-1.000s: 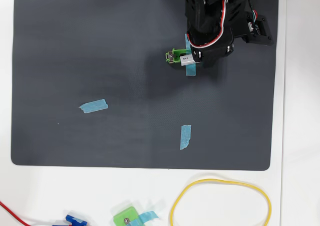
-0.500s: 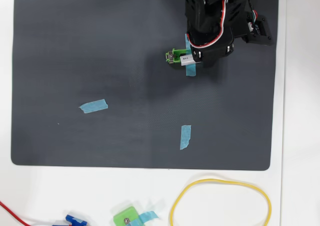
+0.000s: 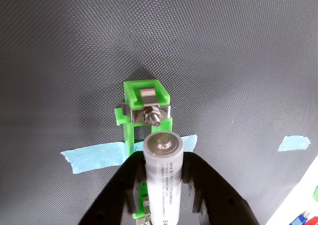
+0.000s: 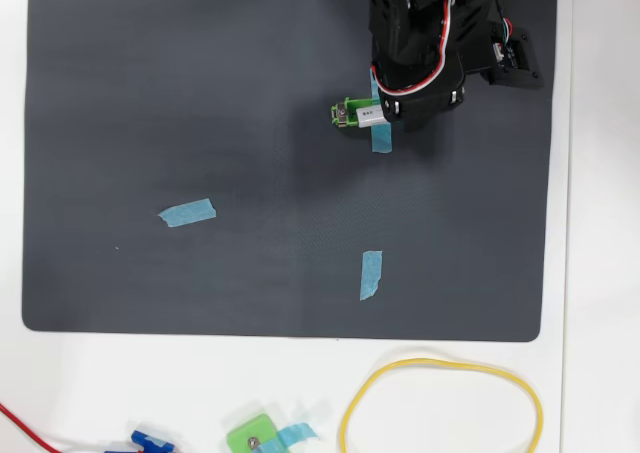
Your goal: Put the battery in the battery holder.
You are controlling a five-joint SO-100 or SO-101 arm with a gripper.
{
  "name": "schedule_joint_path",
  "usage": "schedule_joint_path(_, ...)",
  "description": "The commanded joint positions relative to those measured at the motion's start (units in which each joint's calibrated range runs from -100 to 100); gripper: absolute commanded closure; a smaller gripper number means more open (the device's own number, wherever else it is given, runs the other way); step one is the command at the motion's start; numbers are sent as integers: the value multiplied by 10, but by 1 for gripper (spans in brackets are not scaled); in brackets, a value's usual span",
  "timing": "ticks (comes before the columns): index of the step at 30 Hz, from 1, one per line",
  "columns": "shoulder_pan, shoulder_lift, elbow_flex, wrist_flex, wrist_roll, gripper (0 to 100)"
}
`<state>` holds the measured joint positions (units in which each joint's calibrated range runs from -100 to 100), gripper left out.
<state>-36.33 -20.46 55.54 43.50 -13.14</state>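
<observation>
The battery [image 3: 163, 178] is a smooth white cylinder with fine dark print along its side and a silver end cap with a raised nub ringed in grey, facing the wrist camera. The black gripper [image 3: 161, 185] pinches it, one matte plastic finger [image 3: 126, 185] pressed on each side of its body. The cell lies lengthwise along the holder [image 3: 141, 111], a narrow bright-green plastic frame with a silver contact plate and a screw at its far end; the cap points at that screw, just short of it. Whether the cell touches the frame cannot be told. A blue tape [image 3: 97, 155] strip crosses the frame and sticks to the mat [image 3: 59, 61], a dark grey sheet with a fine woven grain. From overhead, the holder [image 4: 350, 112] juts out left of the arm, in the mat's [image 4: 200, 93] upper right part, and only part of the battery [image 4: 370, 118] shows.
</observation>
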Motion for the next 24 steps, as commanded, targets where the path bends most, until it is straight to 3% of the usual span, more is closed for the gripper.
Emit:
schedule_joint_path(1, -6, -18, -7, 3, 2, 100)
schedule_joint_path(24, -6, -18, -9, 4, 3, 98)
